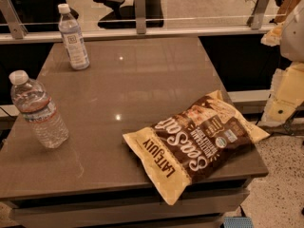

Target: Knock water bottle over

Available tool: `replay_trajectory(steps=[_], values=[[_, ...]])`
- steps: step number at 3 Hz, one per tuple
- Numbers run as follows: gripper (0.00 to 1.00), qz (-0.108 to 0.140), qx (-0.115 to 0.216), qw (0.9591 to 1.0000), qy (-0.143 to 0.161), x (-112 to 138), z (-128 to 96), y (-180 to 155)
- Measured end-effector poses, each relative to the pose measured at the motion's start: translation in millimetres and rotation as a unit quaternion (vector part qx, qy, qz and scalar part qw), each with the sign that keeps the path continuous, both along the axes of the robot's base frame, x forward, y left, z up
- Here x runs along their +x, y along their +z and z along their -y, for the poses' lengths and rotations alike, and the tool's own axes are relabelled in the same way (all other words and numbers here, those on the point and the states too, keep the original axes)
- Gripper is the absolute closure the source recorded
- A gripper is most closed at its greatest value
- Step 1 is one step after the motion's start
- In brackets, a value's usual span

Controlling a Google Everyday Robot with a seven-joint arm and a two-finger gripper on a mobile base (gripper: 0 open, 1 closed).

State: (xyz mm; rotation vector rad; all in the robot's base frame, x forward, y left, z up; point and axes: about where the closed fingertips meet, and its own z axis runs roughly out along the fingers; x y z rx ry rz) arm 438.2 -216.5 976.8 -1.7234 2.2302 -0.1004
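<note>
The water bottle (40, 112) is stout, clear and ribbed, with a white cap and a narrow red-and-white label band. It stands upright near the left edge of the brown table (142, 75). My gripper (285, 99) shows as pale white-yellow parts at the far right of the camera view, beyond the table's right edge and far from the bottle. It holds nothing that I can see.
A slimmer bottle (73, 37) with a pale blue-white label stands upright at the table's back left. A brown and cream chip bag (199, 141) lies flat at the front right, overhanging the front edge. A glass railing (140, 25) runs behind the table.
</note>
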Motion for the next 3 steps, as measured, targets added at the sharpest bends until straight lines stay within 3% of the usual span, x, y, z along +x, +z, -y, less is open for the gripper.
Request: replay_trajectory(steps=[1,2,3], values=[[0.0,0.0,0.0,1.0,0.0,0.0,0.0,0.0],[0.0,0.007,0.022,0.9997,0.006,8.6,1.1,5.0],[0.0,0.009,0.089,0.996,0.0,8.9,-6.7,1.0]])
